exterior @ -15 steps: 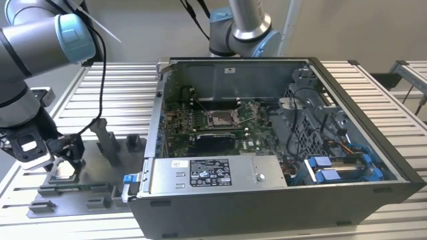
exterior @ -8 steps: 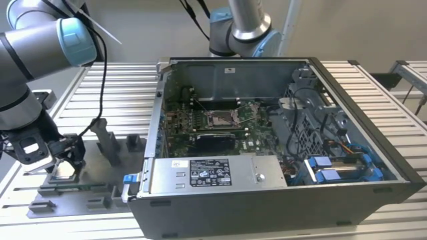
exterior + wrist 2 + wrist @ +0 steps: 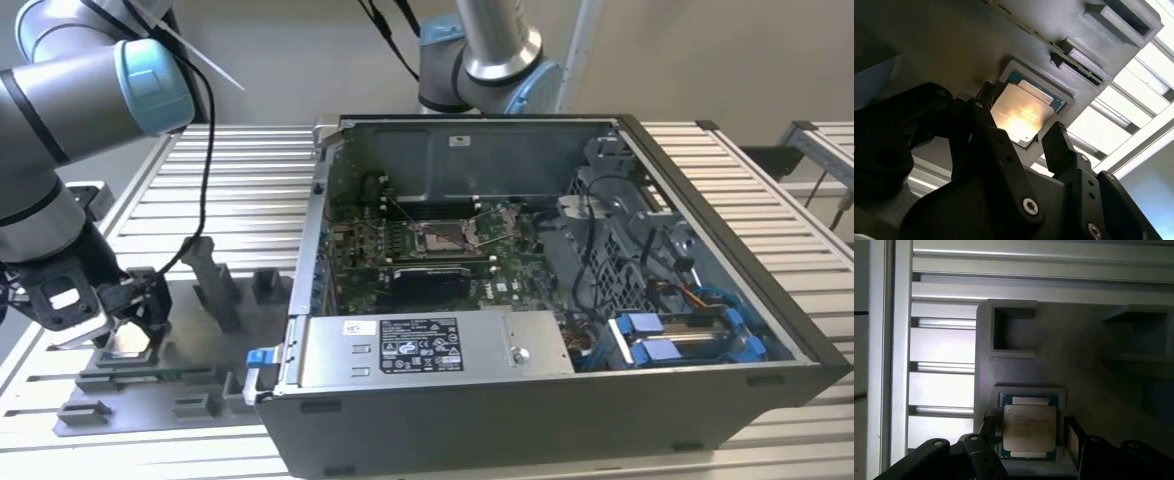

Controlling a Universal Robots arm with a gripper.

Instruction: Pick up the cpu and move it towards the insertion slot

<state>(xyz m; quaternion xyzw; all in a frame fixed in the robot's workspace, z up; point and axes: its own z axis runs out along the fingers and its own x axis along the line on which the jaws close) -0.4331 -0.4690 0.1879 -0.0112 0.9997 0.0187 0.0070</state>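
One cpu flat in tray, silver face up, hand spread astride

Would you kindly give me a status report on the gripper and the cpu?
Gripper open, fingers astride the cpu. It sits in its grey tray, not lifted. Insertion slot in view inside the open case.

The slatted aluminium table is carrying two things directly on its ribs: an open desktop computer case is sitting toward the exterior view's right, and a grey fixture plate with raised blocks is lying just beside it, toward the exterior view's left.
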